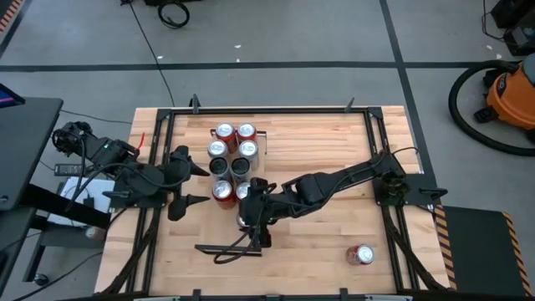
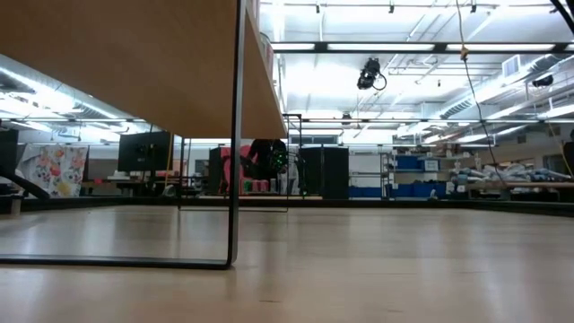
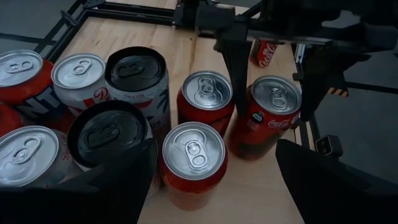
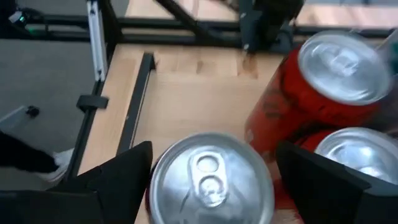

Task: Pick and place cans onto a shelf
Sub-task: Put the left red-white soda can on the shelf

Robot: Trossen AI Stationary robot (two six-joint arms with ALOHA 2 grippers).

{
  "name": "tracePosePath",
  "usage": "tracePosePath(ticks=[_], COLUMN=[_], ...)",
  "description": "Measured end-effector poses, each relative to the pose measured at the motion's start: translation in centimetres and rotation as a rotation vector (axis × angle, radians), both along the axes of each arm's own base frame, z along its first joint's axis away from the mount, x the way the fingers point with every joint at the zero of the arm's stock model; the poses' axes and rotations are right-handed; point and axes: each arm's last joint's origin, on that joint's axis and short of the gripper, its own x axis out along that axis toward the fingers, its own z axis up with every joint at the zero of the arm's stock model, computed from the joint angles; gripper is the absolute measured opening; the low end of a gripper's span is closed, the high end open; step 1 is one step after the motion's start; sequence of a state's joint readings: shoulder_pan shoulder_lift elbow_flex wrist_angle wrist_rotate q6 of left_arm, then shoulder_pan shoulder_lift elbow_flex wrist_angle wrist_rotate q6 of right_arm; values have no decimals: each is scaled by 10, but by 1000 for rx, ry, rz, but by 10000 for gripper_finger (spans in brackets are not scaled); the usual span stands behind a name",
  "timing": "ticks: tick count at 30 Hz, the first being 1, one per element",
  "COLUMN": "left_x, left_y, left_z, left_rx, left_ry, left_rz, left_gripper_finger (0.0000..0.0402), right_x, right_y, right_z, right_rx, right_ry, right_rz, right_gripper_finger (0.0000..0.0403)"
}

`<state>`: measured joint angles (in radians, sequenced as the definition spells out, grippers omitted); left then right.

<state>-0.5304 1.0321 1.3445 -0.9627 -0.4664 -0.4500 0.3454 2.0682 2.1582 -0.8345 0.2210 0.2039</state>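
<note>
Light wood tabletop (image 1: 326, 242) in a black frame, grey concrete floor around it with dark tape lines; orange shop vac (image 1: 512, 96) off the far right corner, black desk (image 1: 25, 142) beside the left arm. Low view looks across the boards into a big lit workshop with racks and benches at the back

Shelf (image 1: 251, 138): in the low view its board (image 2: 134, 63) hangs overhead on a thin dark leg. Cans (image 1: 231, 159) sit clustered on it in two columns, red, silver and black

Right gripper (image 1: 252, 211) sits at the near end of the cluster, jaws spread, straddling a red can (image 4: 210, 177); from here I can't tell if the fingers touch it. Just ahead of that gripper, another red can (image 4: 323, 87) and a silver-topped one (image 4: 357, 155) crowd in tight

Left gripper (image 1: 194, 186) hovers just off the cluster's left side, fingers wide apart, nothing between them. Its wrist view shows seven or so cans right in front, two with black tops (image 3: 135, 70), and the right arm's fingers down around the can at the far edge (image 3: 268, 118)

One stray red can (image 1: 360, 254) stands upright on the table, well away from both grippers, toward the near right corner

A dark wire stand (image 1: 230, 249) lies just on the near side of the right gripper
</note>
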Motion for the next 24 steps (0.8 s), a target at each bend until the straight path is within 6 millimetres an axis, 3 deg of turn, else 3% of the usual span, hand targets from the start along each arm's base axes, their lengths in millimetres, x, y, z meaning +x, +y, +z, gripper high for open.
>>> tracePosePath(ticks=[8,16,20,24], left_x=[0,-1,-2,-4], left_y=[0,1,1,2], left_z=[0,-1,-2,0], left_rx=[0,8,7,-1], left_ry=[-1,13,23,18], left_rz=[-1,0,-6,-13], left_gripper_finger=[341,341,341,341], right_x=[-7,-34,-51,-59], right_y=[-9,-23,-20,-12], right_z=[23,50,50,38], right_rx=[-69,-67,-55,-40], right_ry=[-109,-78,14,140], right_rz=[-53,-48,-48,-41], right_gripper_finger=[349,349,349,348])
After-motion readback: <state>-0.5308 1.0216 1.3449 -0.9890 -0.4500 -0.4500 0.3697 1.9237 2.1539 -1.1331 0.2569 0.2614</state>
